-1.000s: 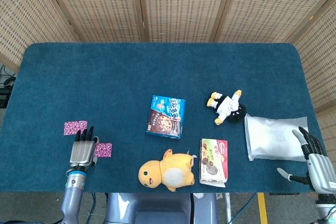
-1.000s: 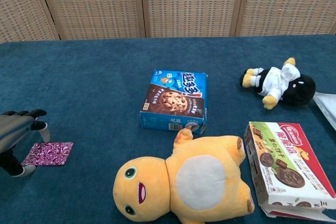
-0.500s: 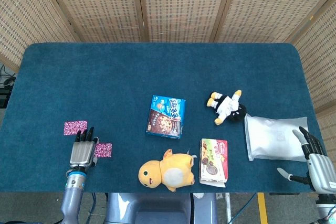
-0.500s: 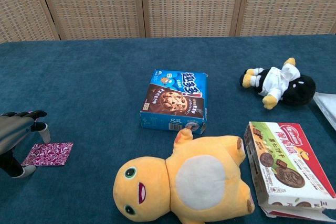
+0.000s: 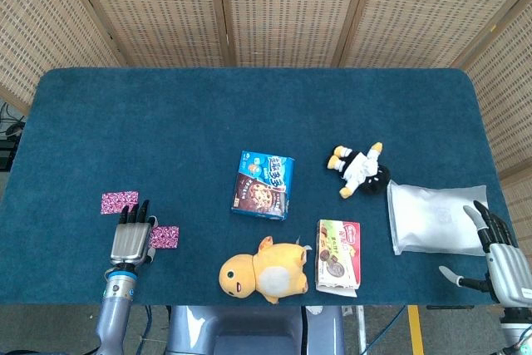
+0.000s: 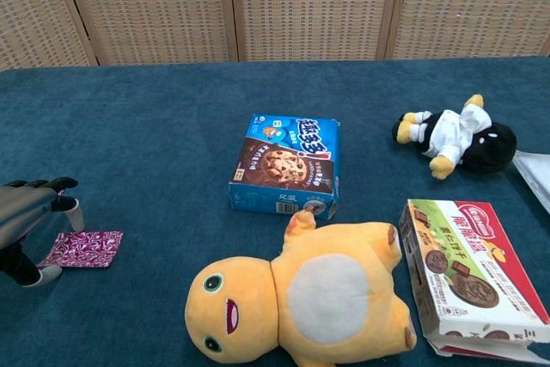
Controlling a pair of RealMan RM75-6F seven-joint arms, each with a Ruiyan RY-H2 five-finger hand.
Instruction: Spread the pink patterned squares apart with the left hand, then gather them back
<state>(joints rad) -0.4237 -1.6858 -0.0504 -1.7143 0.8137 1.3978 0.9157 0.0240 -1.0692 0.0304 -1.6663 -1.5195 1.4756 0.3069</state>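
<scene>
Two pink patterned squares lie apart at the table's front left. One pink square (image 5: 118,202) sits farther back, just beyond my left hand's fingertips. The other pink square (image 5: 164,237) (image 6: 85,248) lies right beside my left hand (image 5: 131,235) (image 6: 26,223), which rests on the cloth with straight fingers and holds nothing. My right hand (image 5: 499,258) hovers open at the front right corner, next to a white pouch.
A blue cookie box (image 5: 263,184), a yellow plush duck (image 5: 264,271), a biscuit box (image 5: 338,255), a black-and-white plush penguin (image 5: 360,169) and a white pouch (image 5: 434,218) fill the middle and right of the blue table (image 5: 166,114).
The near pink square has shifted slightly away from me beside my left hand, whose fingers moved a little. My right hand stayed still.
</scene>
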